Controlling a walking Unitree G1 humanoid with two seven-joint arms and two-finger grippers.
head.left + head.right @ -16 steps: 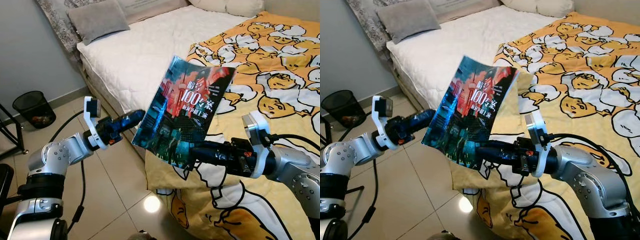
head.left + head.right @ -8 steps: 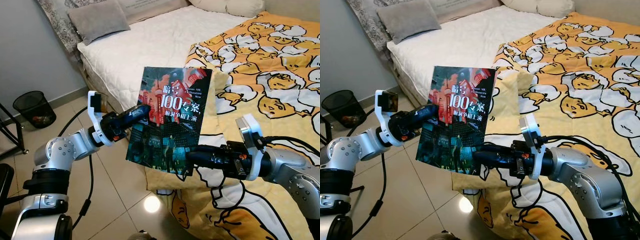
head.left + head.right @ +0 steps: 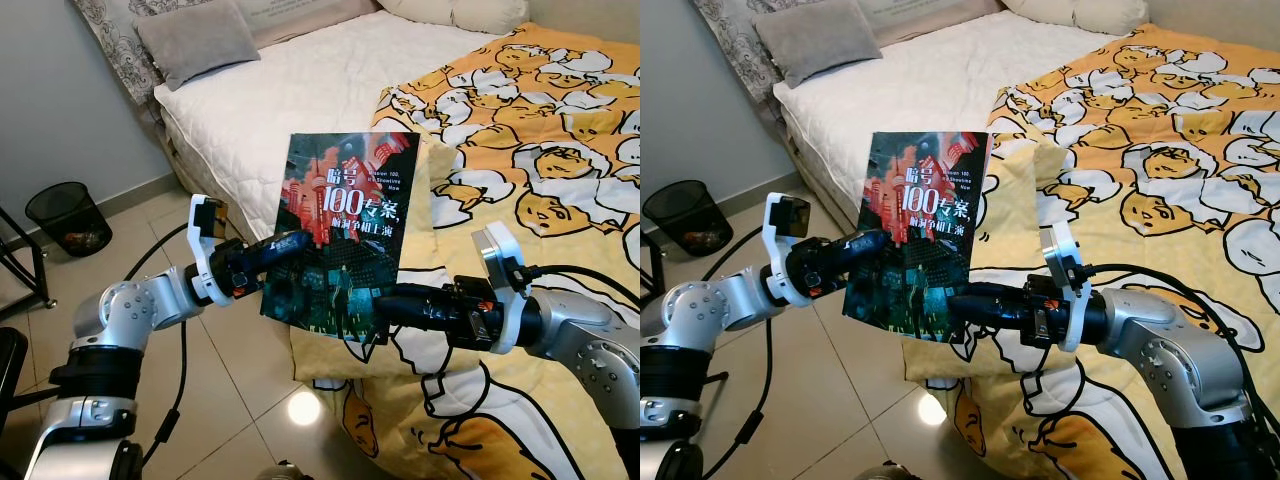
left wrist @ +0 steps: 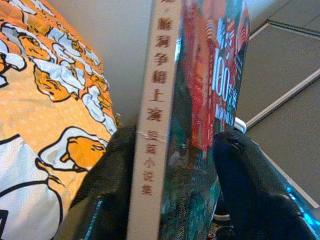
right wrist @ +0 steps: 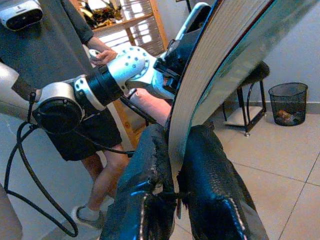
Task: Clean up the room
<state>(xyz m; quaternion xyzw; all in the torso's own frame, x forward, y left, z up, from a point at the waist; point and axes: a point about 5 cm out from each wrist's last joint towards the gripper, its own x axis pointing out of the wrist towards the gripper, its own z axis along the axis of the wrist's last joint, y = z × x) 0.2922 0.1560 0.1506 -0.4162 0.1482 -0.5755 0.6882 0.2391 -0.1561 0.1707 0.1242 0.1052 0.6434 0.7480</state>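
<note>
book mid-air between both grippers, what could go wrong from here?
1. The right gripper pinches only the book's bottom edge; if it lets go before the left gripper at the spine closes, the book may tip and drop onto the tile floor.
2. If both grip and the arms pull apart, the cover could bend.
</note>
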